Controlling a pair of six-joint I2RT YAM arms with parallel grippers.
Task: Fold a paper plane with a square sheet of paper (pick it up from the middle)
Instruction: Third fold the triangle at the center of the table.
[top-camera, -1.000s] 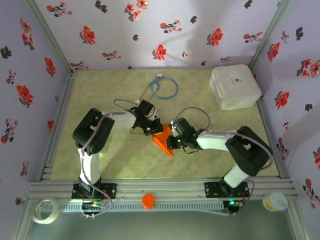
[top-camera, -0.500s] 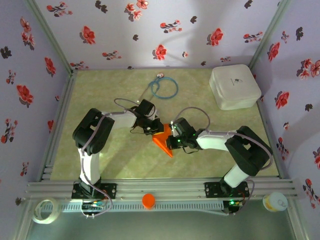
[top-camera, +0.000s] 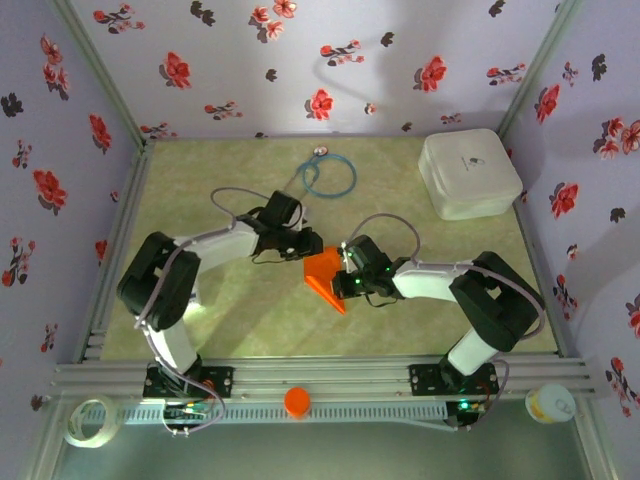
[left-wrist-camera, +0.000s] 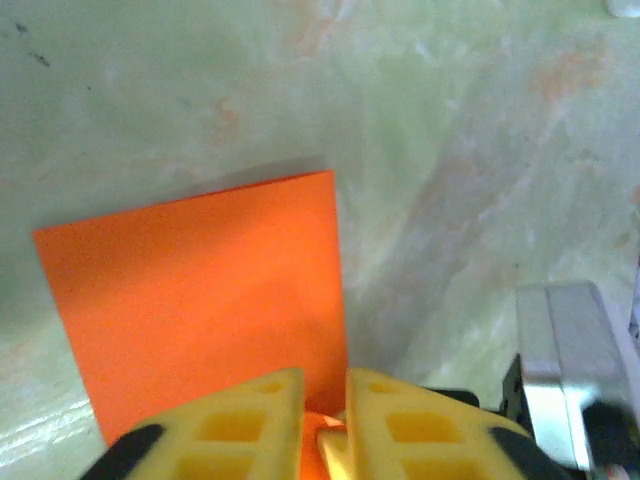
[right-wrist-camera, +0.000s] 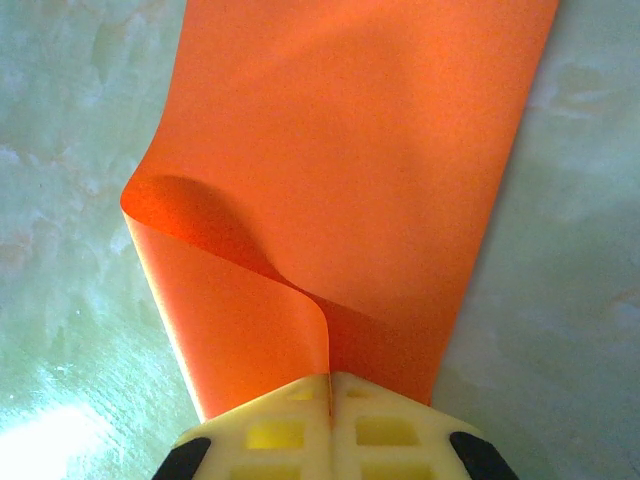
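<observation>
I had the right gripper (right-wrist-camera: 328, 385) pressed shut on one edge of the square sheet of paper (right-wrist-camera: 350, 180), mid-table between the arms, its flap curling up from the pinch, likely to start a fold. The left gripper (left-wrist-camera: 325, 400) was rising above the far edge. Its fingers stood nearly together with the orange sheet below them, not gripping it.
</observation>
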